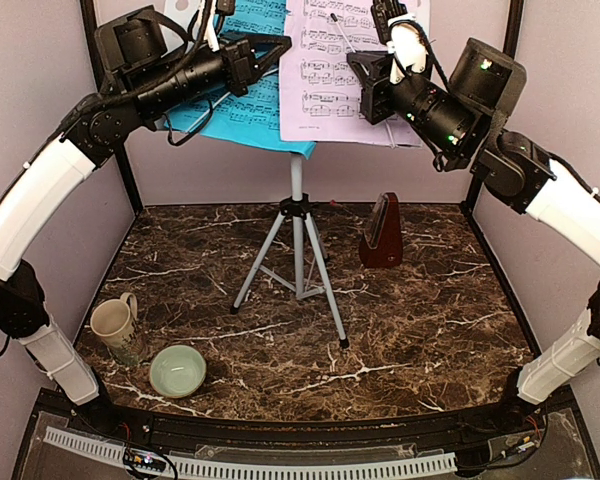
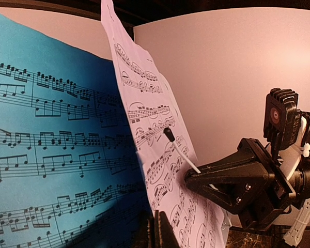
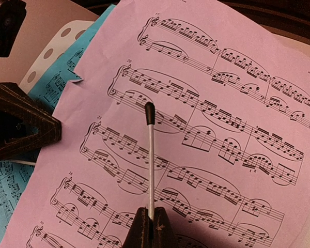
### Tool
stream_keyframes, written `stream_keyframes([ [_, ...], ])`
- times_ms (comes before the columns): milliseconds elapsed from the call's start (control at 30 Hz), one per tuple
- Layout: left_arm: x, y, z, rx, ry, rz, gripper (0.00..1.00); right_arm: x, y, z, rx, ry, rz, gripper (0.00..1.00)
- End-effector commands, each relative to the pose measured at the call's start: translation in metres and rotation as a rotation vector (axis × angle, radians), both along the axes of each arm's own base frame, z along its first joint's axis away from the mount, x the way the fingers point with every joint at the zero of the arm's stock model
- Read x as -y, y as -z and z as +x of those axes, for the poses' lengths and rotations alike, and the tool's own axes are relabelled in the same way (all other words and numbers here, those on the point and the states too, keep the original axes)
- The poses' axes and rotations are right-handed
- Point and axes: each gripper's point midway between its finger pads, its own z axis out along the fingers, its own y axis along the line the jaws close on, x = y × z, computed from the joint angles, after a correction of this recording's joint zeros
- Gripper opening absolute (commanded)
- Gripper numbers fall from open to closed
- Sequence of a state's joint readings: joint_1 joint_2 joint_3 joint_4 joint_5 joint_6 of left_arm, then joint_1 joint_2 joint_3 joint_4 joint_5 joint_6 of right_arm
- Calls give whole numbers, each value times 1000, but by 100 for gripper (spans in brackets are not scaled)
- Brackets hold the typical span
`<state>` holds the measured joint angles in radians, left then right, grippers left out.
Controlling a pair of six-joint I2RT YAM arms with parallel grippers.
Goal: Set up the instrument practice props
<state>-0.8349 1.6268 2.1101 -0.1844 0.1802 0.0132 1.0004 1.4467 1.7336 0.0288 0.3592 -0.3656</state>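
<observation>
Risk: pink page (image 1: pixel 350 70) sat loose, overlapping blue page (image 1: pixel 242 118) on stand (image 1: pixel 297 215). Push from rod could skew it or slide it off. Tripod looked top-heavy and could tip if either arm leaned on it.
Right arm (image 1: pixel 450 100) reached in from right, jaws pinching thin black-tipped rod (image 3: pixel 151 165) laid across pink page.
Left arm (image 1: pixel 170 80) raised at blue page, jaws pressed together; could not tell whether they gripped paper.
Metronome (image 1: pixel 382 232) on counter (image 1: pixel 430 320), right of stand.

Soft, even light is filling the overhead view. At the left wrist view's upper right the wall (image 2: pixel 237 62) is glaring pale, while the blue page (image 2: pixel 51 155) is darkening toward the bottom edge.
</observation>
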Motion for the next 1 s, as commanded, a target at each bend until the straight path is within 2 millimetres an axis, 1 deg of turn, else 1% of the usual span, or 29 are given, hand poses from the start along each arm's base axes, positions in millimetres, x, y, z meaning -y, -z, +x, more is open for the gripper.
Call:
stream_keyframes([
  [0,2,2,0,-8,12,-3,0,2,-2,-5,11,-18,0,0],
  [67,0,0,-1,-3,8,-6,0,2,-1,-5,10,-18,-1,0],
  [100,-1,-1,-1,1,3,-7,2,2,-1,-4,9,-16,-2,0],
  [133,-3,-3,-1,6,-2,-10,5,2,-1,-4,8,-14,1,4],
  [167,-5,-6,-2,13,-7,-13,8,3,-1,-3,8,-9,4,10],
  [233,-10,-12,-4,29,-20,-20,19,3,0,-4,6,-9,6,22],
  [300,-17,-20,-8,53,-38,-30,25,3,0,-3,4,-8,7,30],
  [367,-27,-29,-12,75,-58,-43,30,3,1,-3,0,-7,6,34],
  [500,-46,-46,-22,122,-96,-61,35,2,3,-2,-4,-3,6,43],
  [600,-64,-59,-31,155,-134,-76,39,4,1,-3,-4,-3,14,47],
  [700,-83,-66,-39,180,-186,-76,46,6,-1,-3,-5,-2,17,53],
  [800,-101,-64,-40,172,-256,-47,49,7,-2,-5,-7,-8,19,55],
  [867,-113,-56,-41,141,-294,-9,50,8,-3,-6,-7,-10,25,55],
  [967,-122,-37,-41,70,-320,42,51,9,-2,-7,-8,-11,24,55],
])
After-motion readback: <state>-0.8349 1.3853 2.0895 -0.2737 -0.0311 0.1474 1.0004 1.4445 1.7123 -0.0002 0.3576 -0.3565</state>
